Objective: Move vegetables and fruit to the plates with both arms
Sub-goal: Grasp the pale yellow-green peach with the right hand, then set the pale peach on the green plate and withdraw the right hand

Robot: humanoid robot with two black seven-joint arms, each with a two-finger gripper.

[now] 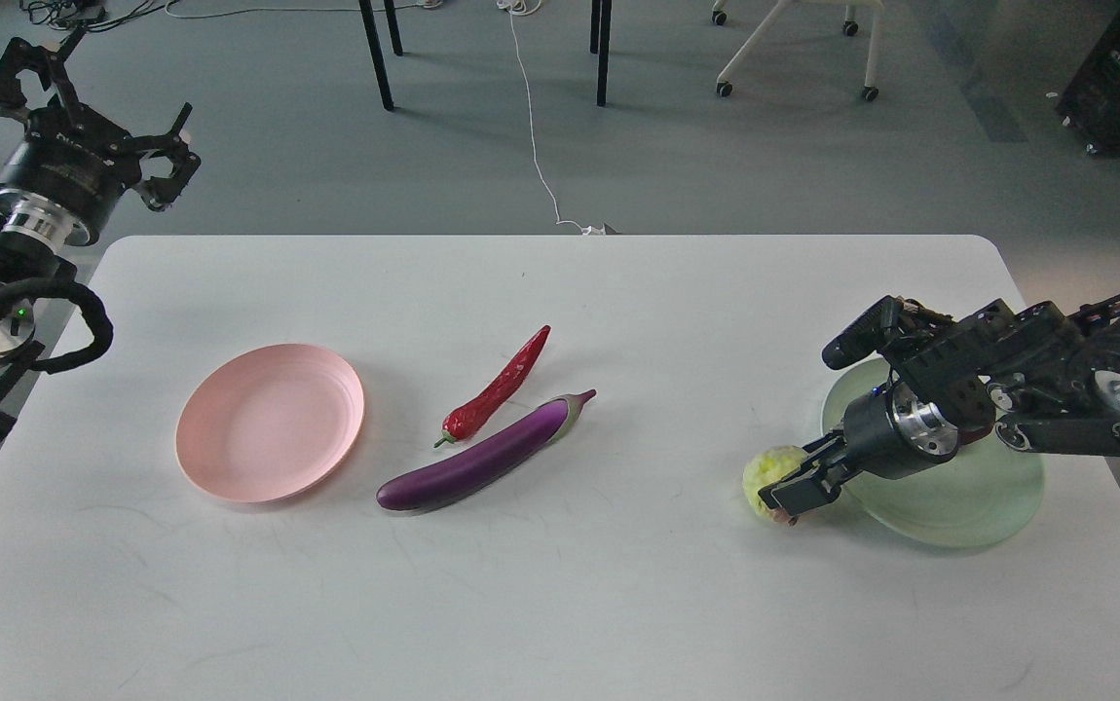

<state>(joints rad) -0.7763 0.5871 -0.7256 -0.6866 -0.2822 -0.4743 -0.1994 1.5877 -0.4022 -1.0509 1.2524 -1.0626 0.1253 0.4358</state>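
Right gripper [794,492] clamped on yellow-green fruit [769,471] beside green plate [989,506]; left gripper [97,107] apart, raised off bench [560,604]; pink plate [270,421] bare.

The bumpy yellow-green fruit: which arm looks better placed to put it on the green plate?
Right. The right gripper is at the bumpy yellow-green fruit beside the pale green plate; the left gripper hangs off the table's far-left corner.
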